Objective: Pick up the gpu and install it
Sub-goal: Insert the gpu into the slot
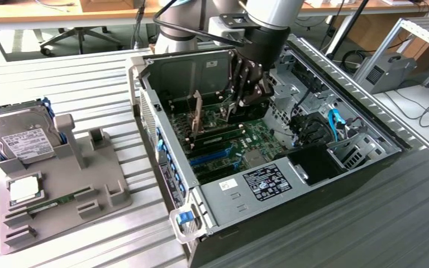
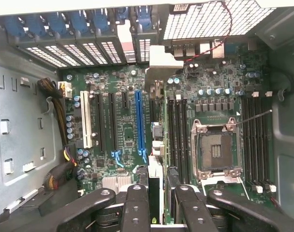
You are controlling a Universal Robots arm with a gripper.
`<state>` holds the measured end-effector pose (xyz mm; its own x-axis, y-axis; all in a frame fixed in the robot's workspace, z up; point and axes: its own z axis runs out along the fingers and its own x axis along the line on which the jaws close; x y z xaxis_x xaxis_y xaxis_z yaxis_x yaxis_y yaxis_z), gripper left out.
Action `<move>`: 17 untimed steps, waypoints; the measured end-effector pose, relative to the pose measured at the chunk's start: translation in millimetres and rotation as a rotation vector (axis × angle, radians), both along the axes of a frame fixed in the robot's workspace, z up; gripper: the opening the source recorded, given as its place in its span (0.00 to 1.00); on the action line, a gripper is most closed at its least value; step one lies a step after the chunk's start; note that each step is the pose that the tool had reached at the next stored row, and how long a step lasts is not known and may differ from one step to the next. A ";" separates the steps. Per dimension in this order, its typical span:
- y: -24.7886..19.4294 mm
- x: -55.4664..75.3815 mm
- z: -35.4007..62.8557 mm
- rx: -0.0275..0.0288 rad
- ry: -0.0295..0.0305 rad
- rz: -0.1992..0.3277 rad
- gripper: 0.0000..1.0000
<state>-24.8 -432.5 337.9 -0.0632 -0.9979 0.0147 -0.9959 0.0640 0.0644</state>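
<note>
Lying nearest in the exterior view, low on that view's left, a gray tray (image 1: pixel 118 190) on the slatted table (image 1: pixel 393 223) holds a hard drive (image 1: pixel 24 142) and a green memory stick (image 1: pixel 54 202). The open computer case (image 1: pixel 199 223) sits just beside it toward the exterior view's right. Farther back, mid-frame, the gripper (image 1: pixel 246 100) reaches into the case with its fingers (image 2: pixel 136 208) clamped on the gpu (image 2: pixel 155 188), which stands on edge over the motherboard (image 1: pixel 256 139) just beside the long blue slot (image 2: pixel 139 121); whether it is seated I cannot tell, and an office chair (image 1: pixel 73 36) stands beyond at the upper left.
</note>
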 end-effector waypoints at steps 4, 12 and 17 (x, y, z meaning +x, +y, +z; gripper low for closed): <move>-1.4 0.0 0.0 -0.0025 0.0000 0.000 0.26; -4.5 0.0 0.0 -0.0082 0.0000 0.000 0.26; -6.6 0.0 0.0 -0.0126 0.0000 0.000 0.26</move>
<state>-24.8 -439.1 338.0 -0.0632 -0.9976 0.0274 -0.9959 0.0648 0.0636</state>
